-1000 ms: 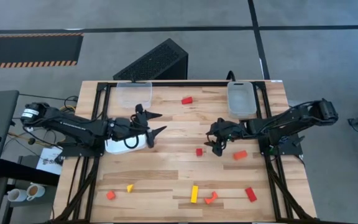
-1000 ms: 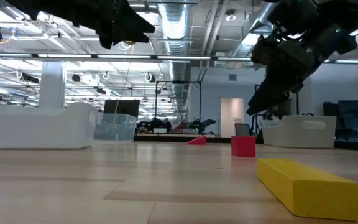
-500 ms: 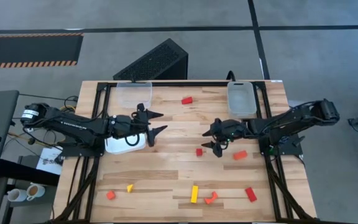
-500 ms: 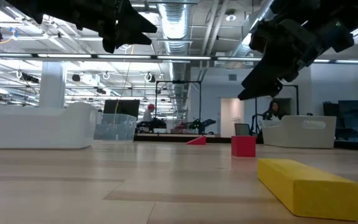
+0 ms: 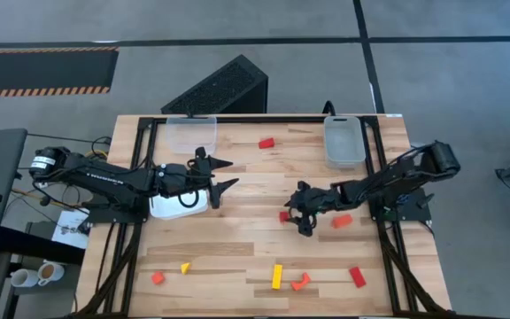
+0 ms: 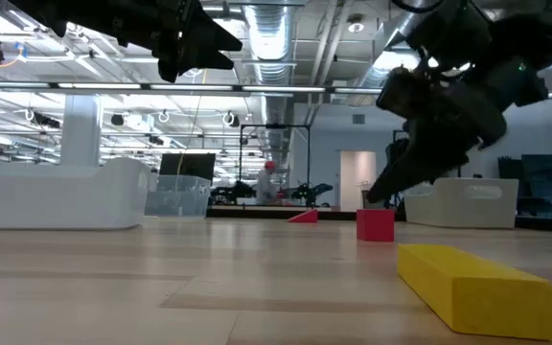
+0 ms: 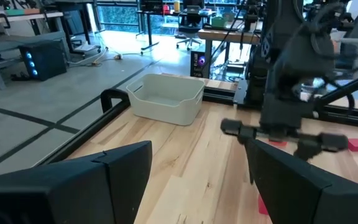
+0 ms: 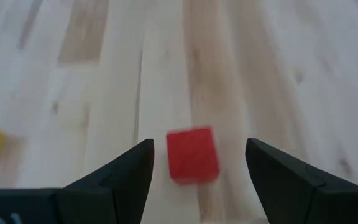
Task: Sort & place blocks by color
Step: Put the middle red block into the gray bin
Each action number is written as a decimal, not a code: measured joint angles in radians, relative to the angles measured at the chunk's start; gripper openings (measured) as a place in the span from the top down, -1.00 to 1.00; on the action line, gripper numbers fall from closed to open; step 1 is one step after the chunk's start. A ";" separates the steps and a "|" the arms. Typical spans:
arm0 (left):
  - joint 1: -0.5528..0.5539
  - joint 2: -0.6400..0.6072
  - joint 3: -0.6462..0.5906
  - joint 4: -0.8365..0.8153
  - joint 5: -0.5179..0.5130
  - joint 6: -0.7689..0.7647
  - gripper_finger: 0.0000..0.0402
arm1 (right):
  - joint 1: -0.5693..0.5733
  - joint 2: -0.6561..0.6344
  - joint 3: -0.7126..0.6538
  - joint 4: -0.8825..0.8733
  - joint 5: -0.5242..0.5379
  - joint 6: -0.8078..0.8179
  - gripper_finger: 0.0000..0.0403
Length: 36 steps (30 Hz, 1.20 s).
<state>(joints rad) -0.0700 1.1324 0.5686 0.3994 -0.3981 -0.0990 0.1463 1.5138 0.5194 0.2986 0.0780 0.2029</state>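
A small red cube (image 5: pixel 284 215) rests on its base on the wooden table, near the middle. My right gripper (image 5: pixel 297 219) hangs open just above it, slanting down; in the right wrist view the cube (image 8: pixel 192 155) lies ahead, between the two finger lines, and nothing touches it. In the low view the gripper (image 6: pixel 383 192) stands just over the cube (image 6: pixel 376 225). My left gripper (image 5: pixel 224 175) waits open and high over the white tray (image 5: pixel 168 209). Other blocks lie flat: an orange one (image 5: pixel 342 221), a red wedge (image 5: pixel 266 143), a yellow bar (image 5: pixel 277 276).
A clear bin and an opaque grey one stand at the far edge. Along the near edge lie an orange arch (image 5: pixel 301 282), a red bar (image 5: pixel 357 276), a yellow wedge (image 5: pixel 185 267) and an orange cube (image 5: pixel 158 277). Bare wood lies between tray and red cube.
My right gripper has moved toward the table's near edge and down, tipping further downward, and now hangs over the red cube. Its fingers have stayed open. No block has moved.
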 joint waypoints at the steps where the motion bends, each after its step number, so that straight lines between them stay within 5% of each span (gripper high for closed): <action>1: 0.000 0.000 0.000 0.000 0.000 0.000 -0.25 | 0.004 0.019 0.000 0.003 -0.001 -0.016 -0.37; 16: 0.000 0.000 0.000 -0.007 -0.007 0.000 -0.25 | -0.004 0.152 0.001 0.083 0.001 -0.019 -0.30; 24: 0.000 0.000 0.000 -0.008 -0.007 0.000 -0.25 | -0.012 0.067 -0.002 0.081 -0.006 -0.055 0.46; 26: 0.000 0.000 0.000 -0.008 -0.007 0.000 -0.25 | -0.027 0.022 -0.002 0.067 0.001 -0.054 0.45; 31: 0.000 0.000 0.000 -0.008 -0.007 0.000 -0.25 | -0.095 -0.126 0.000 -0.051 0.131 -0.008 0.45; 36: 0.000 0.000 0.000 -0.014 -0.008 0.000 -0.25 | -0.200 -0.296 -0.001 -0.358 0.397 0.111 0.45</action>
<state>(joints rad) -0.0700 1.1320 0.5686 0.3852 -0.4057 -0.0986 -0.0533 1.2181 0.5186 -0.0593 0.4749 0.3137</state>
